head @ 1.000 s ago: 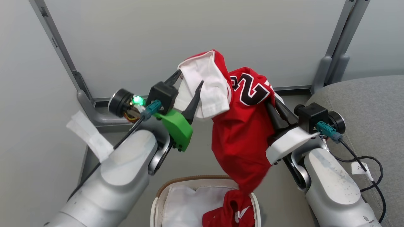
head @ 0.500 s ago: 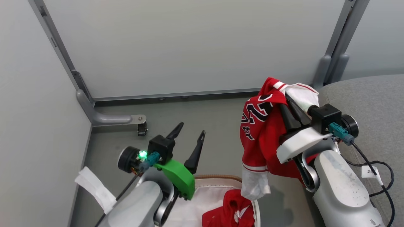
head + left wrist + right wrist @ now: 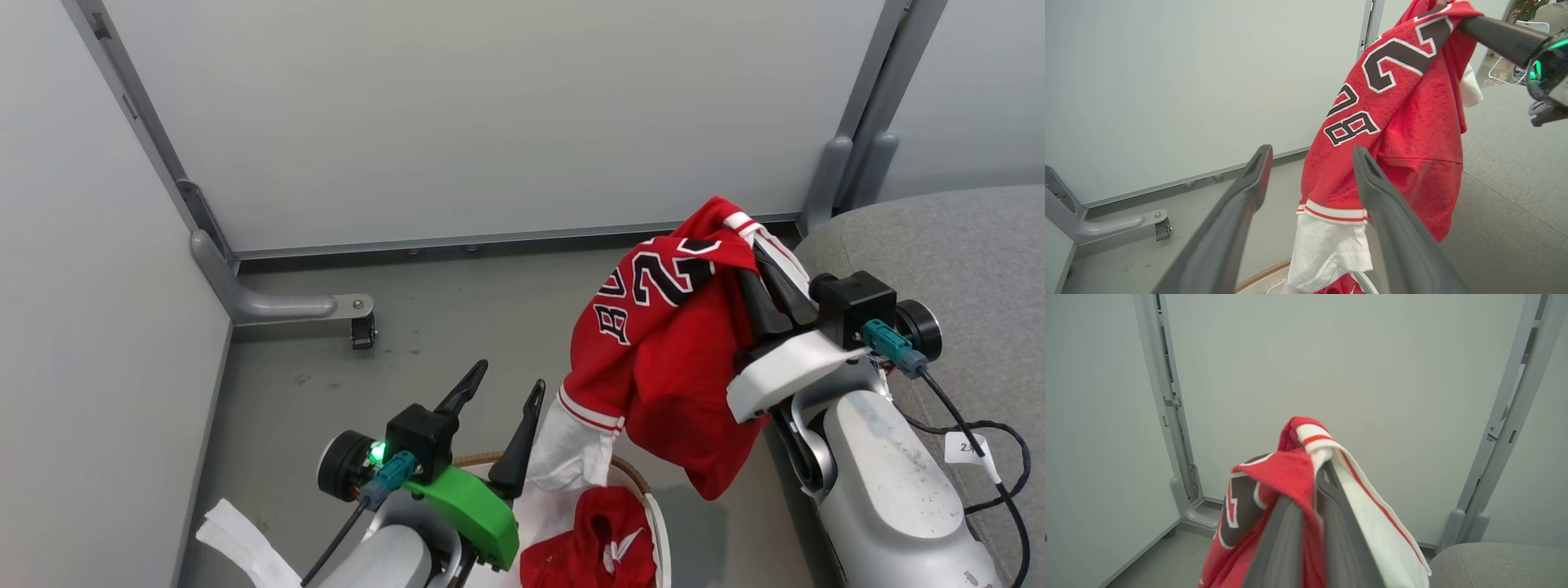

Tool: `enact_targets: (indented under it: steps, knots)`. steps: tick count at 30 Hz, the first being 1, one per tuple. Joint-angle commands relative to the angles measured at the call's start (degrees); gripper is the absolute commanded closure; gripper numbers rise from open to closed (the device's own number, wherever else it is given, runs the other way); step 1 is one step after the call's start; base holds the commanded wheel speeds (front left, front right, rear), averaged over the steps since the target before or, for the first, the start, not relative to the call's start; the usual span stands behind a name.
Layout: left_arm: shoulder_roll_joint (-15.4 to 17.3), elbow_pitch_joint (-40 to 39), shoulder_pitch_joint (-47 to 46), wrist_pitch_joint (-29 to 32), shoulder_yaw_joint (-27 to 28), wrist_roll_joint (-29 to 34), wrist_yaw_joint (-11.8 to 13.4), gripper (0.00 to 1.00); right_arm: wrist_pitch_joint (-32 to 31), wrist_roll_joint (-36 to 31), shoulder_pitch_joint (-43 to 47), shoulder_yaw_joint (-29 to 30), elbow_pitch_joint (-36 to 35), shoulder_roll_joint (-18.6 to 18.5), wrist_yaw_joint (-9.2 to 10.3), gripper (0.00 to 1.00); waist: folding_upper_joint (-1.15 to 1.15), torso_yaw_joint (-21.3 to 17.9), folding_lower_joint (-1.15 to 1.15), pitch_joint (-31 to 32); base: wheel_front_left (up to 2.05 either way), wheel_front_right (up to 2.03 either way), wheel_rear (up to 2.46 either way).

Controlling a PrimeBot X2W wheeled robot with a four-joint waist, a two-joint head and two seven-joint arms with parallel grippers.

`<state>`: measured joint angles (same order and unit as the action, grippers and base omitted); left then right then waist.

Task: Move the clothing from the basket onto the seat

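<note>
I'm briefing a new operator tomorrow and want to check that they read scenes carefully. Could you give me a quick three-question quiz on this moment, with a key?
1. True or false: the left gripper stands open and holds nothing.
2. Where is the second red garment? A) on the seat B) in the basket C) on the floor
3. Which gripper is shut on the jersey?

Key: 1 true. 2 B. 3 the right gripper, with the jersey hanging from it.
</note>
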<state>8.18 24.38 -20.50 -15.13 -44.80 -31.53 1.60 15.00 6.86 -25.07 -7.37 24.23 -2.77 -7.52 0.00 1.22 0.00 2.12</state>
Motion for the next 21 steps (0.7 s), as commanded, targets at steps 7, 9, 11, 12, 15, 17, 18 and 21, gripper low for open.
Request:
enact_targets:
  steps: [7,9,11,12,15,17,18,21]
  knots:
    - [-0.31,-1.92,3.88,-0.02,2.00,2.72,0.65,0.00,0.28,-2.11,0.81,1.27,-0.70,-0.23,0.06,1.00,0.00,-1.79,0.00,-0.72,0.00,0.00,0.00]
    - [-0.32,-2.47,4.39,-0.01,2.66,3.11,0.64,0.00,0.29,-2.84,0.66,1.65,-1.00,-0.24,0.07,1.00,0.00,-3.28,0.00,-1.25,0.00,0.00,0.00]
    - [-0.36,-3.00,4.72,-0.01,3.37,3.60,0.65,0.00,0.28,-3.66,0.39,2.12,-1.33,-0.24,0.06,1.00,0.00,-5.23,0.00,-1.92,0.00,0.00,0.00]
    - [-0.41,-3.19,4.81,-0.02,3.55,4.02,0.55,0.00,0.28,-4.06,0.18,2.43,-1.61,-0.22,0.06,1.00,0.00,-6.48,0.00,-2.33,0.00,0.00,0.00]
    - [-0.73,-3.90,4.87,-0.02,4.41,4.91,0.40,0.00,0.29,-5.06,-0.20,2.93,-2.38,-0.23,0.07,1.00,0.00,-10.25,0.00,-3.45,0.00,0.00,0.00]
    - [-0.98,-4.30,4.67,-0.02,4.86,5.46,0.14,0.00,0.29,-5.55,-0.59,3.51,-2.91,-0.24,0.07,1.00,0.00,-13.03,0.00,-4.52,0.00,0.00,0.00]
    - [-1.08,-4.43,4.39,-0.02,5.02,5.84,0.03,0.00,0.28,-5.72,-0.77,3.86,-3.16,-0.22,0.07,1.00,0.00,-14.55,0.00,-5.08,0.00,0.00,0.00]
    - [-1.45,-4.35,3.60,-0.01,5.26,6.54,-0.49,0.00,0.29,-5.90,-1.02,4.79,-3.76,-0.20,0.07,1.00,0.00,-18.27,0.00,-6.39,0.00,0.00,0.00]
